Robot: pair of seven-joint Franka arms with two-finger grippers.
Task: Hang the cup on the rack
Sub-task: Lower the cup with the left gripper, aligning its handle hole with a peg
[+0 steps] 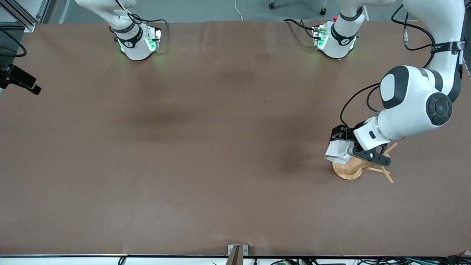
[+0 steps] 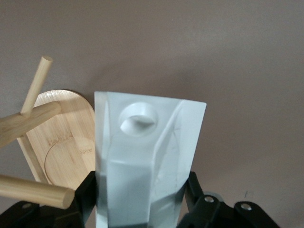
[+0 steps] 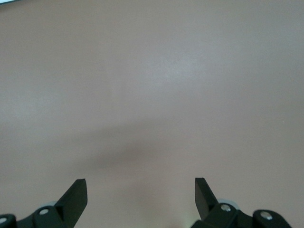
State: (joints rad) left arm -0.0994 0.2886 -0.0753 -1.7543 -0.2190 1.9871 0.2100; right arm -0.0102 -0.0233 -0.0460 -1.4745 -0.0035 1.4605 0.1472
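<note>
The white faceted cup (image 1: 337, 151) (image 2: 142, 161) hangs in the air, held by my left gripper (image 1: 343, 145) (image 2: 141, 192), whose black fingers are shut on its body. Its faceted side with a round dent shows in the left wrist view. The bamboo rack (image 1: 362, 167) (image 2: 52, 142) stands right beside the cup at the left arm's end of the table, its oval base (image 1: 344, 170) partly under the cup. One peg (image 2: 35, 190) ends just beside the cup. My right gripper (image 3: 141, 190) is open over bare table; it shows in the front view.
The brown table (image 1: 206, 147) spreads wide toward the right arm's end. The left arm's big wrist joint (image 1: 415, 103) hangs over the rack and hides part of its post. My black right gripper hangs in the air at the table's edge by the right arm's end.
</note>
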